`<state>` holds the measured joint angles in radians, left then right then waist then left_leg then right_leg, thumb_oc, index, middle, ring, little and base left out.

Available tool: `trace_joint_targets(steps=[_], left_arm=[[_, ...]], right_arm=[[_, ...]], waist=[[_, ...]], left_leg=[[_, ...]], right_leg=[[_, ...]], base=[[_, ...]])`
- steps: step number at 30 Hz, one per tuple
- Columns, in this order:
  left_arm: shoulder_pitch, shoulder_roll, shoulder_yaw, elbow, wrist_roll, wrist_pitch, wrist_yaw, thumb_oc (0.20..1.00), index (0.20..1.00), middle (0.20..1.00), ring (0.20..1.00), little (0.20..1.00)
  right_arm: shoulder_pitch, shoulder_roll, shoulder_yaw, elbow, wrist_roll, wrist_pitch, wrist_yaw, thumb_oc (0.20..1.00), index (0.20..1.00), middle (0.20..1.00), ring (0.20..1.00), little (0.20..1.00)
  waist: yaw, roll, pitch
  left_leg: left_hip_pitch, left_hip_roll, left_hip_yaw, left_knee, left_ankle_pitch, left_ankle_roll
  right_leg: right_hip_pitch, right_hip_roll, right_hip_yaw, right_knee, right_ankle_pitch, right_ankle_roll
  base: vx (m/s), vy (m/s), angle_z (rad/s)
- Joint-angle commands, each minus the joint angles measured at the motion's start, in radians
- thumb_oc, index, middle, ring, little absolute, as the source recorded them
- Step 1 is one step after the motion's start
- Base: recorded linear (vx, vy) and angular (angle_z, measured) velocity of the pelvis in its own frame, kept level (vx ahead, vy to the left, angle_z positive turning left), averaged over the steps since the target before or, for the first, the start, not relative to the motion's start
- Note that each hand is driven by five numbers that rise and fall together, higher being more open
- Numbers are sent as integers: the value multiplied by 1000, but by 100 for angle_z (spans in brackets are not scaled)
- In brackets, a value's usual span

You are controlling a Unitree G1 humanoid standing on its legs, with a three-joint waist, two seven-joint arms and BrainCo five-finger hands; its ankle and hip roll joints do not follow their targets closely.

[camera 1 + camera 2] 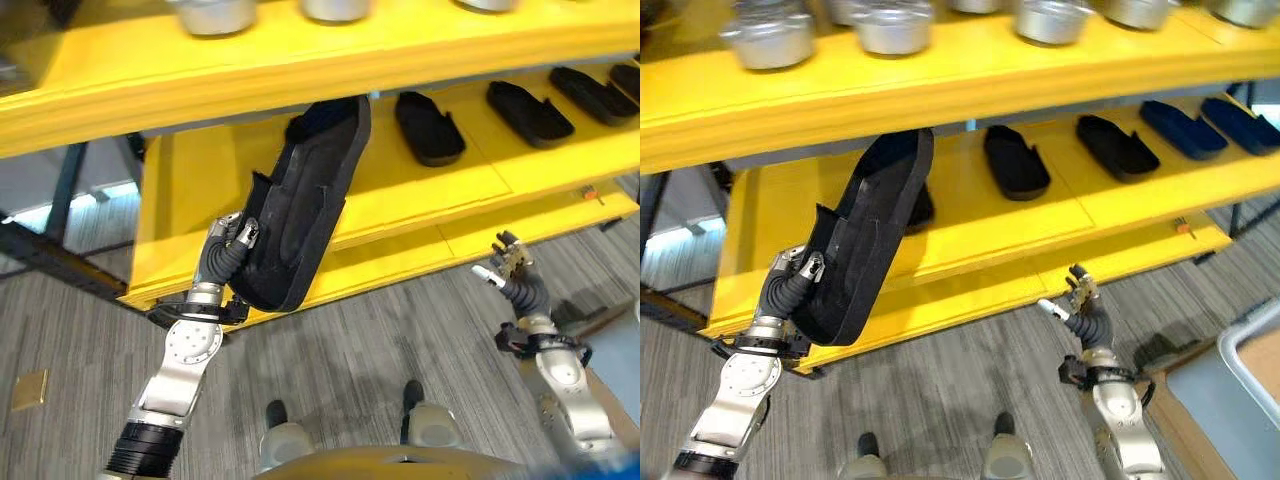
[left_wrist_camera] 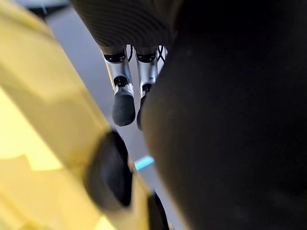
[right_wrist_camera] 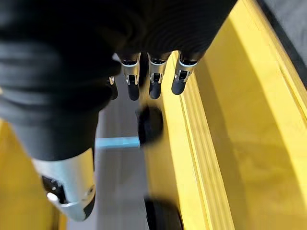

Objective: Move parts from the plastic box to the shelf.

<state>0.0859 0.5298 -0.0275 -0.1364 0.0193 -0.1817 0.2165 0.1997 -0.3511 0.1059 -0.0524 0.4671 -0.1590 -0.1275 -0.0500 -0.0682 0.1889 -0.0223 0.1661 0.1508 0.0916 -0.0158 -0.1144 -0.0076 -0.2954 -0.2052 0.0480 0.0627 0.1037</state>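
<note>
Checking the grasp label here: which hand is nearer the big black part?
Left. The left hand is curled on the black part's lower end, lifting it toward the yellow shelf; the right hand hangs apart, empty, by the shelf's front edge.

Left hand against a large black part, beside the yellow shelf

The left hand [image 2: 132, 91] shows its dark ribbed cover with silver, dark-tipped fingers [image 2: 123, 108] running out from it. Hard against those fingers, on one side, a big black part [image 2: 230, 134] fills the space; one fingertip sits right at its edge, partly hidden by it. On the fingers' other side lies the blurred yellow shelf [image 2: 43, 120]. Past the fingertips, a dark rounded shape [image 2: 111, 175] rests against the shelf edge, too blurred to identify.
</note>
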Motion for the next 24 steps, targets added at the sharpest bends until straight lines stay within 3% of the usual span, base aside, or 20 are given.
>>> trace_joint_targets(steps=[1,8,15,19,24], left_arm=[[-6,6,54,-121,-21,-86,43,200,200,200,200,200],[21,5,78,-113,1,-73,71,200,200,200,200,200],[-1,-15,86,-63,16,-52,100,200,200,200,200,200],[-137,-15,46,51,17,-30,154,200,200,200,200,200],[-405,-30,-44,240,-43,-15,247,200,200,200,200,200]], right_arm=[[-78,-28,-1,-29,10,-41,2,1000,1000,1000,1000,1000],[-103,-15,38,-35,-7,-31,15,1000,1000,1000,1000,1000],[-97,-20,45,-50,-3,-22,22,1000,1000,1000,1000,1000],[-126,-24,66,-48,3,-20,19,1000,1000,1000,1000,1000],[-192,-34,105,-53,12,-23,4,1000,1000,1000,1000,1000]], waist=[[-2,10,-20],[33,-37,-37],[43,-71,-27],[36,-84,-3],[9,-80,64]], left_leg=[[-78,62,-41,34,35,-4],[-117,20,-38,53,3,26],[-154,15,-45,84,-8,31],[-197,24,-51,122,-8,28],[-276,36,-61,188,-8,23]], right_leg=[[88,-17,3,21,-40,77],[90,-47,-30,-3,-7,103],[88,-45,-52,-4,-16,101],[64,-43,-57,12,-24,96],[-11,-38,-40,64,-42,84]], base=[[23,177,23],[41,91,21],[3,6,1],[-61,-18,8],[-136,2,3]])
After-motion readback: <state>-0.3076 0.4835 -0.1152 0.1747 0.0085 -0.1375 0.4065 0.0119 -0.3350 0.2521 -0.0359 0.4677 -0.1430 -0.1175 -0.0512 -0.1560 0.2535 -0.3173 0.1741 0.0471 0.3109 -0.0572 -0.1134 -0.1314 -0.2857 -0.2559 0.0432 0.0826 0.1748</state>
